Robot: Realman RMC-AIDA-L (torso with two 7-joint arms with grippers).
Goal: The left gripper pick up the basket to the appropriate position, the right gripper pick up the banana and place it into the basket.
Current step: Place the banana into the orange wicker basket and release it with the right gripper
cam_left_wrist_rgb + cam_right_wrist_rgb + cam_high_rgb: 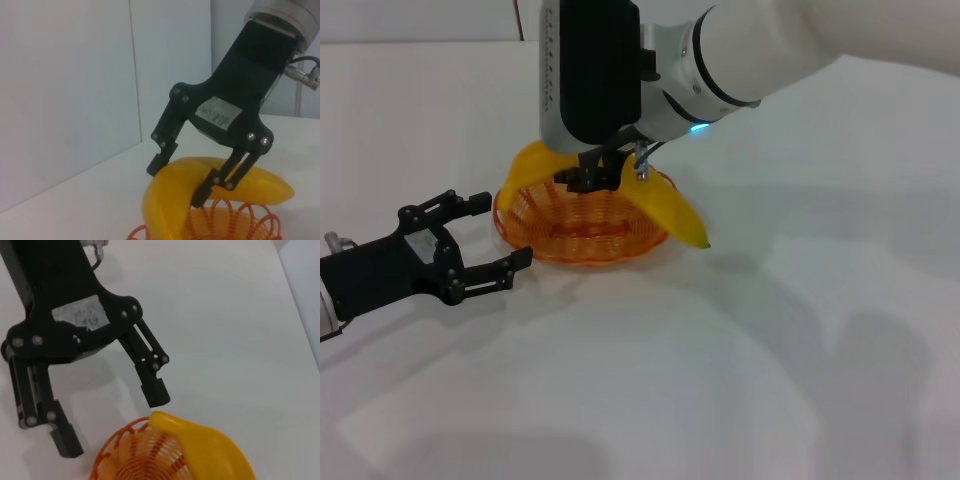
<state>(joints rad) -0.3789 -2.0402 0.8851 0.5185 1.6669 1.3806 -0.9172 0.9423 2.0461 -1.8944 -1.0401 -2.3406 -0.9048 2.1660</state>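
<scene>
- Hanging directly over the basket (pixel 582 225): the right gripper (pixel 181 184), jaws straddling the middle of the banana (pixel 665 205), one fingertip at each flank; pressing on the skin and holding it.
- Lying across the basket's scalloped rim: the banana, both ends overhanging, one tip pointing out past the rim toward the robot's right.
- Hovering over the white bench (pixel 800 340), just beside the basket's near-left edge: the left gripper (pixel 490 232), jaws spread wide, gripping nothing.
- Judging handling: banana looking smooth and fairly slippery, firm yet bruisable, moderately light; best taken across the thick middle with gentle pressure.
- Judging the basket: light, springy wire, probably apt to slide or tip if nudged; best pinched at a rim loop.
</scene>
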